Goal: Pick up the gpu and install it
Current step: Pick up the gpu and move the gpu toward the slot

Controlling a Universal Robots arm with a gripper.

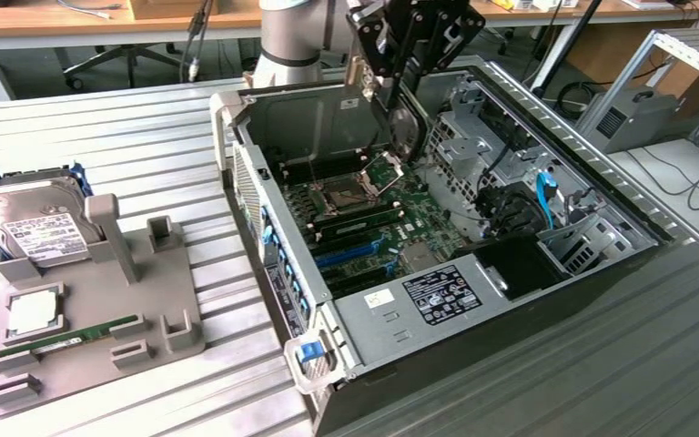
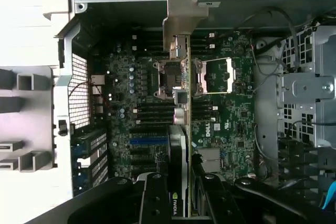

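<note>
We see the black end effector [image 2: 179, 203] clamped on the thin dark gpu with its silvery end bracket [image 2: 178, 140], holding it edge-down above the green motherboard [image 2: 236, 114] inside the open grey computer case [image 1: 368, 319] lying on the slatted metal table [image 1: 143, 146]. Gripping the card's flat sides likely leaves its connector edge free for a slot.

NVIDIA name plus logo, white on black, on edge of gpu [image 2: 178, 156] in wrist view. DELL in white on green motherboard [image 2: 226, 124], just beside card. Hard drive [image 1: 36, 228], exterior view's left: white label, print too small to read. Black sticker [image 1: 444, 293] on silver panel [image 1: 380, 328], near end of computer case [image 1: 544, 364]: white text, illegible too.
</note>
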